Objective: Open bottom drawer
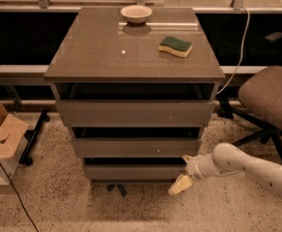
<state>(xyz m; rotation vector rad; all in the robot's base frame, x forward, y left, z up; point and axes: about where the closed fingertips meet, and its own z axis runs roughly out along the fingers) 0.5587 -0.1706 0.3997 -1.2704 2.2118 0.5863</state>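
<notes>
The bottom drawer (131,172) is the narrowest grey-brown front, lowest on the cabinet (131,52), just above the floor. A dark gap shows above it. My gripper (182,171) is at the right end of this drawer front, on a white arm that reaches in from the right. Its pale fingers are spread apart, one finger (186,158) at the drawer's top right corner and the other low, near the floor. The jaws stand open, straddling the front's right end.
The middle drawer (136,147) and top drawer (133,113) sit above. A bowl (136,13) and a green-yellow sponge (176,46) lie on the cabinet top. An office chair (271,100) stands to the right, and a cardboard box (1,134) to the left.
</notes>
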